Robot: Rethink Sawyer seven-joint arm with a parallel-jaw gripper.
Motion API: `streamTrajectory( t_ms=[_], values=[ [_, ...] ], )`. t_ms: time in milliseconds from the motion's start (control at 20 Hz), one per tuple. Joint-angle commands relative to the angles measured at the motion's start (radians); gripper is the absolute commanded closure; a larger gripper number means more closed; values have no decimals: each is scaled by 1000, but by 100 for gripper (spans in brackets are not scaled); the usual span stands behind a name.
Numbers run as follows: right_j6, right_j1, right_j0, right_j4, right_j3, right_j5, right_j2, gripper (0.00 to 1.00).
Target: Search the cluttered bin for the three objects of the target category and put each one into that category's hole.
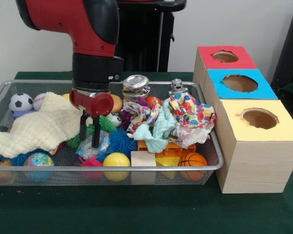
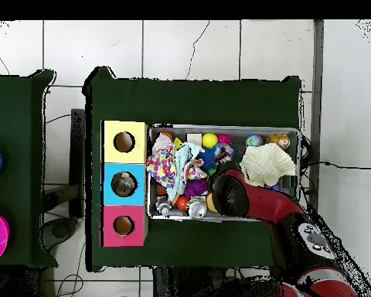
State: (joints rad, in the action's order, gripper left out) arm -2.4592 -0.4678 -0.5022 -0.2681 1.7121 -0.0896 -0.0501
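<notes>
In the front view the wide, shallow silver wire-mesh bin (image 1: 19,178) with its thick metal rim lies long axis left to right on the dark green table (image 1: 136,209), heaped with toys and cloths. At its far left sit a black-and-white toy football (image 1: 20,102) and a white baseball (image 1: 38,101). A nubby cream cloth (image 1: 36,126) sprawls over the left part, and a glossy globe-patterned ball (image 1: 38,160) rests near the front rim.

The red and black arm (image 1: 88,29) comes down over the left-middle of the bin. Its gripper (image 1: 89,140) points down at a slant with two thin black fingers (image 1: 96,134) a narrow gap apart, holding nothing. The tips are right above a crinkly see-through plastic bottle with a blue label (image 1: 94,146), lying low among spiky green and blue rubber balls; whether they touch it cannot be told, nor which way the bottle points.

Further right are a smooth yellow ball (image 1: 116,165), a pale wooden block (image 1: 143,160), a dented shiny metal can (image 1: 136,87) standing at the far side, a crumpled multicoloured spotted cloth (image 1: 190,117), a mint cloth (image 1: 156,131) and a small orange basketball (image 1: 192,160).

Right of the bin stands a row of pale wooden boxes (image 1: 254,165). The farthest has a red face with a round dark hole (image 1: 225,56); the blue-faced (image 1: 240,83) and yellow-faced (image 1: 260,118) holes come nearer.

From overhead, the bin (image 2: 223,219), arm (image 2: 273,213) and red-faced hole (image 2: 124,225) show likewise.
</notes>
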Motion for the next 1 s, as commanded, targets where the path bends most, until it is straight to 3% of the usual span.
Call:
streamTrajectory(
  t_ms=[50,350,650,850,1000],
  values=[
    [-56,-62,54,36,28,138,-44,0],
    [-48,-48,3,36,49,173,-124,0],
    [-60,-60,21,41,56,179,-102,0],
    [-42,-12,-24,5,42,132,-124,0],
    [-8,-9,-66,-14,37,154,-152,0]
  ],
)
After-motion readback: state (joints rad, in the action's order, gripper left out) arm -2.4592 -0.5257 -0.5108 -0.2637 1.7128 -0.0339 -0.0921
